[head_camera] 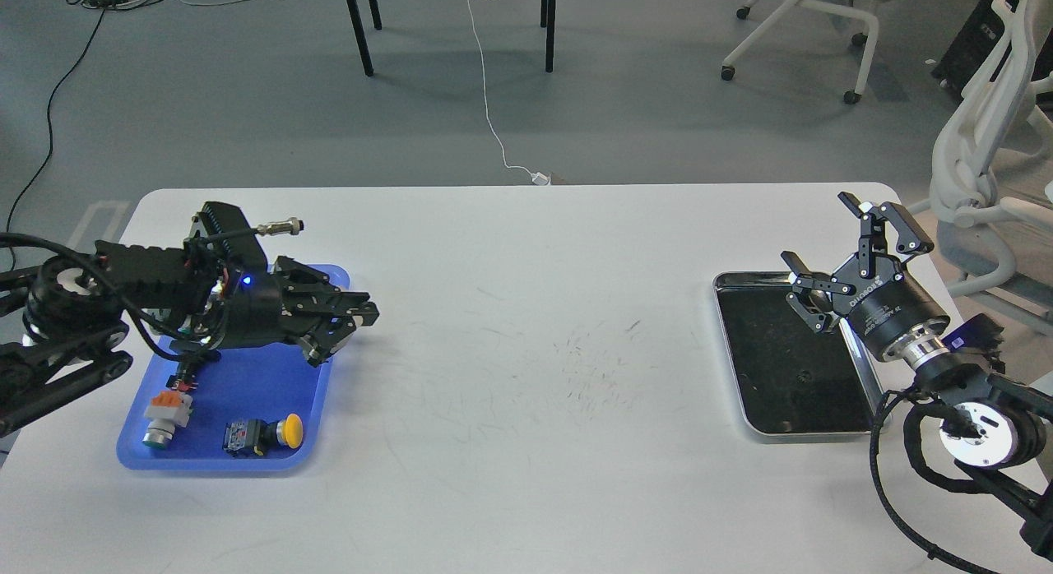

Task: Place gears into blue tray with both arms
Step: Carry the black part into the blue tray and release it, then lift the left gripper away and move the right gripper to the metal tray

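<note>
Head view; white table (pixel 526 377) carries 2 trays; blue tray (pixel 238 393) sits near the table's left edge, metal tray (pixel 744 352) with black inside sits near the right edge, well apart from the blue one.

Left arm comes in over the table's left edge and lies low across the blue tray's far half; left gripper (pixel 350 327) points right, its tips over the tray's far-right corner and right rim; fingers sit close together, but they overlap in this view, so I cannot tell whether they are apart, together, or pinching something; no gear visible between them.

Right arm comes in from the table's near-right corner; right gripper (pixel 847 245) hangs above the metal tray's far-right corner, fingers clearly spread apart, nothing between them.

Blue tray's near half holds 2 push-button switches: one with an orange body and green cap (pixel 164 416) near the near-left corner, one with a yellow cap (pixel 265 434) lying on its side near the near-right corner.

Gears: cannot pick out for certain; 1 small dark speck (pixel 800 376) on the metal tray's black inside, too small to tell.
</note>
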